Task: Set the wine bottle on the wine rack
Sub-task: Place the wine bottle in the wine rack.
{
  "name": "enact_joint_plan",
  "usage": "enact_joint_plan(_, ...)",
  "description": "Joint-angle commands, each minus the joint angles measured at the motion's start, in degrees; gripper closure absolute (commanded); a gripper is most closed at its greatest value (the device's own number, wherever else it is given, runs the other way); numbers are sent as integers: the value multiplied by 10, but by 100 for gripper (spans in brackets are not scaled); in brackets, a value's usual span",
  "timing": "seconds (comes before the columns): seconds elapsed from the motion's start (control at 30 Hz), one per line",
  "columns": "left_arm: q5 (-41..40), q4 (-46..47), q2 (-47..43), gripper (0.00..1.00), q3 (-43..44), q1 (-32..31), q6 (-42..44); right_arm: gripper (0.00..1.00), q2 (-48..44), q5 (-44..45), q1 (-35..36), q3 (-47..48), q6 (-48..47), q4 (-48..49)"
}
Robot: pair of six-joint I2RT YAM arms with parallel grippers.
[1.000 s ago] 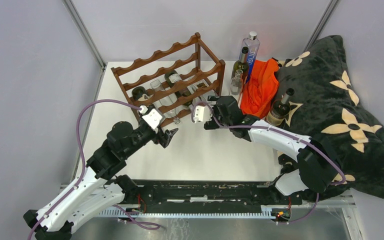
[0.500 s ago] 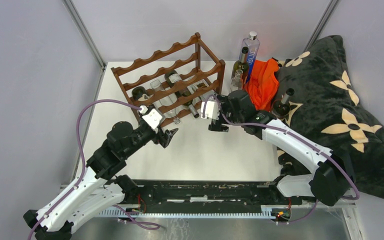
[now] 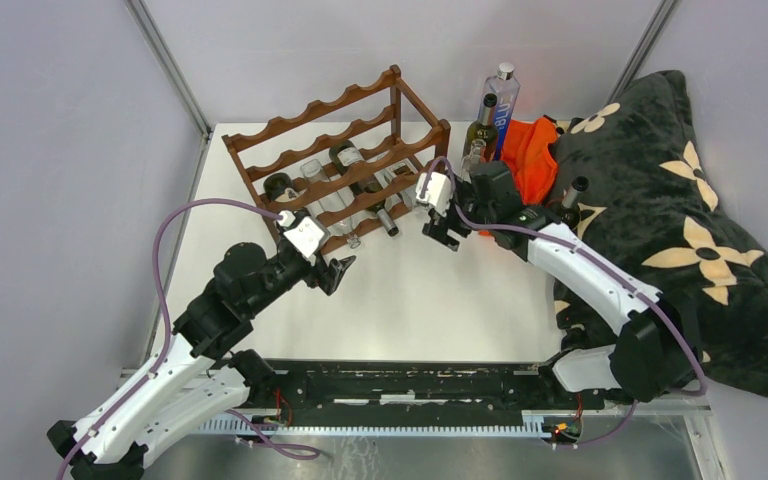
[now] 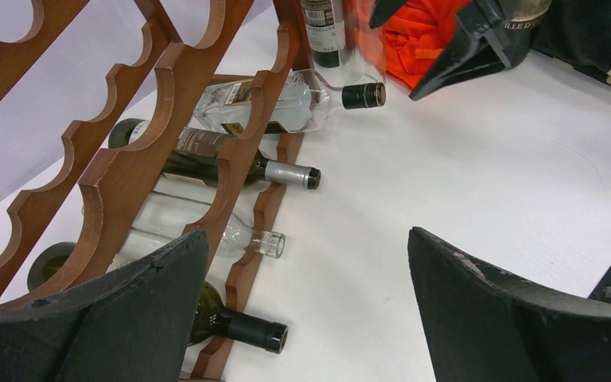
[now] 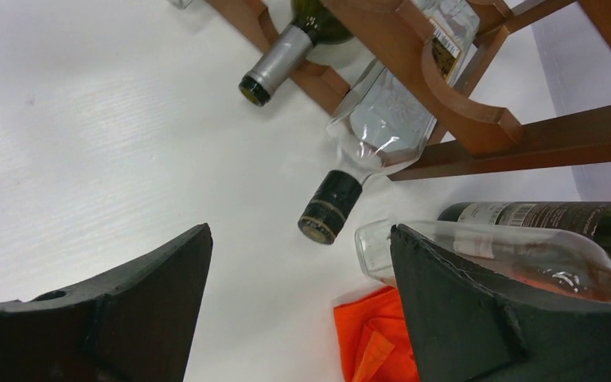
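The reddish-brown wine rack (image 3: 345,150) stands at the back of the table, with several bottles lying in its lower tiers. A dark green wine bottle (image 3: 481,126) stands upright just right of it, next to a small clear bottle (image 3: 474,160). My right gripper (image 3: 443,230) hovers open in front of these two with nothing between its fingers. In the right wrist view (image 5: 300,231) the clear bottle (image 5: 525,251) and the dark bottle (image 5: 557,216) lie just beyond its right finger. My left gripper (image 3: 337,268) is open and empty near the rack's front (image 4: 309,232).
A tall clear bottle with a blue label (image 3: 501,100) stands behind the green one. An orange cloth (image 3: 532,165) and a black flowered blanket (image 3: 680,210) fill the right side; another dark bottle (image 3: 572,195) stands on the table beside the blanket. Bottle necks (image 4: 286,338) stick out of the rack's front.
My right arm has risen a little and turned its gripper, staying near the rack's front corner and the standing bottles. The left arm has not moved.
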Motion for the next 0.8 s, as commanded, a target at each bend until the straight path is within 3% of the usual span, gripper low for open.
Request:
enact_joint_plan(0.0,4,33,0,0,1,4,-9,16,43,29,-1,66,75,19)
enact_joint_plan(0.2,3,34,0,0,0,6,-9,34,96,110,3,81,118,34)
enact_joint_plan(0.77,15,34,-2,0,1,9,-7,39,172,156,2,75,136,52)
